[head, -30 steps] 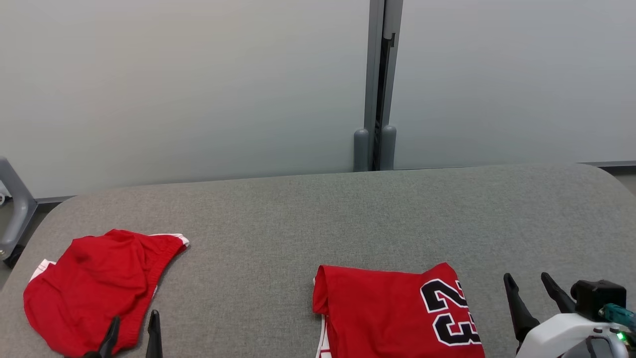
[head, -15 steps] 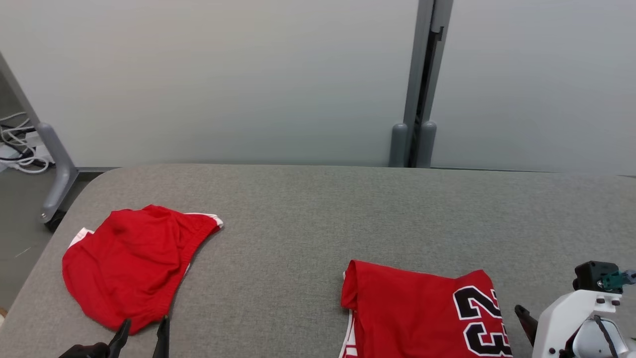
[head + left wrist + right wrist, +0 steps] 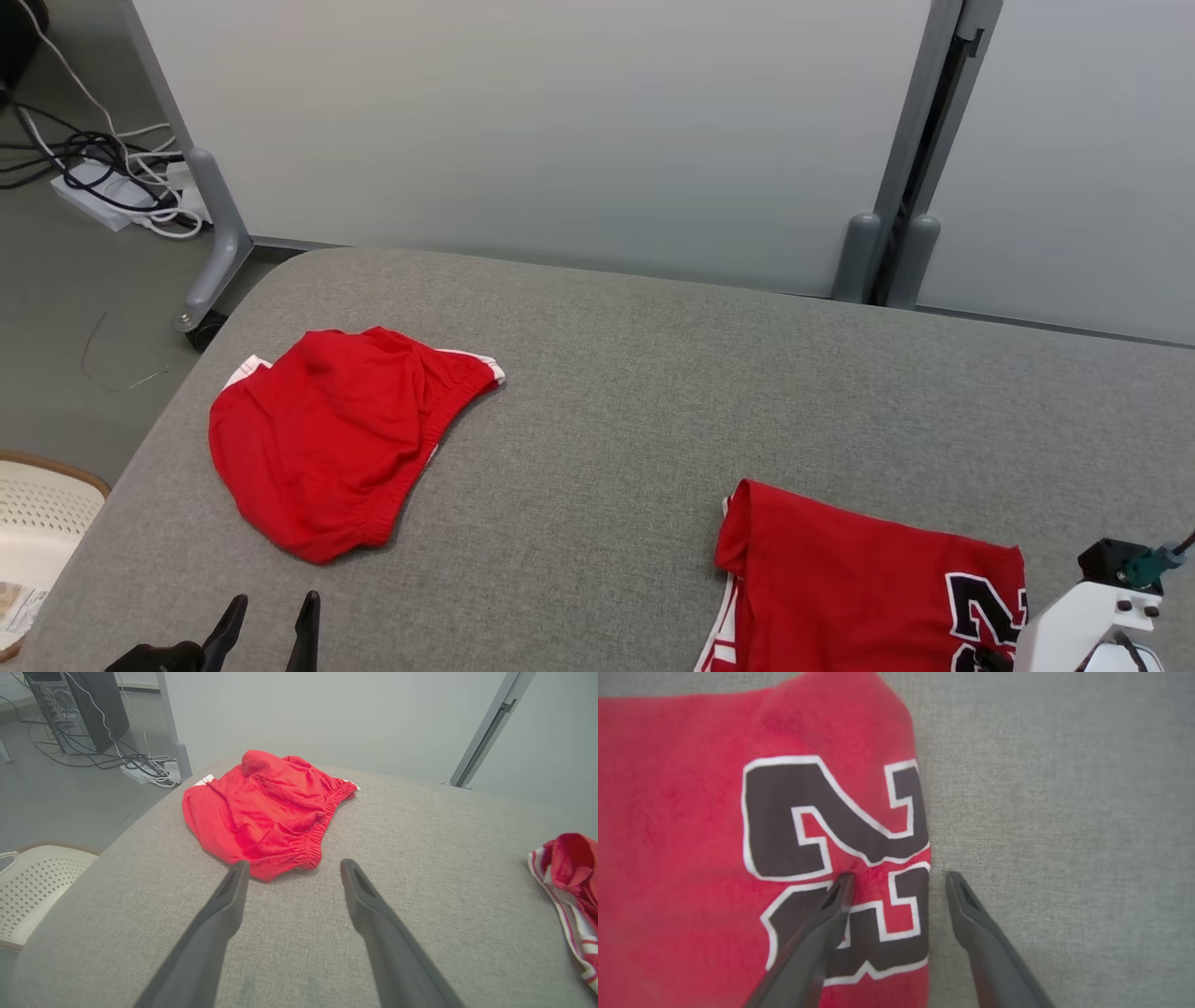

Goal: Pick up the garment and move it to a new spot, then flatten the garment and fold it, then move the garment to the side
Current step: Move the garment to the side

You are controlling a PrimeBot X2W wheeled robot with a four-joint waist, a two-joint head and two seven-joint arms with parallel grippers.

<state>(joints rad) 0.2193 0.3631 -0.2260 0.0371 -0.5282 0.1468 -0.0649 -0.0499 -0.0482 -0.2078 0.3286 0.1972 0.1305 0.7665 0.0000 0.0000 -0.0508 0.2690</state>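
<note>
A crumpled red garment (image 3: 327, 439) with an elastic waistband lies at the left of the grey padded table (image 3: 653, 373). My left gripper (image 3: 271, 611) stands open just short of its near edge, fingers apart and holding nothing; the left wrist view shows the garment (image 3: 266, 807) right ahead of the left gripper (image 3: 294, 868). A folded red jersey (image 3: 840, 579) with a black number lies at the near right. My right gripper (image 3: 900, 879) hangs open over the jersey's (image 3: 691, 858) right edge, one finger above the number, the other above bare table. Its white wrist (image 3: 1088, 621) shows at the lower right.
A pale perforated basket (image 3: 37, 513) stands on the floor off the table's left corner. Cables and a power strip (image 3: 112, 177) lie on the floor behind it, beside a grey partition foot (image 3: 210, 271). Frosted partition panels (image 3: 560, 121) close off the far side.
The head camera has turned left, so the whole picture has slid right and the floor at the left has come into view. Both garments lie as before; both grippers stay open.
</note>
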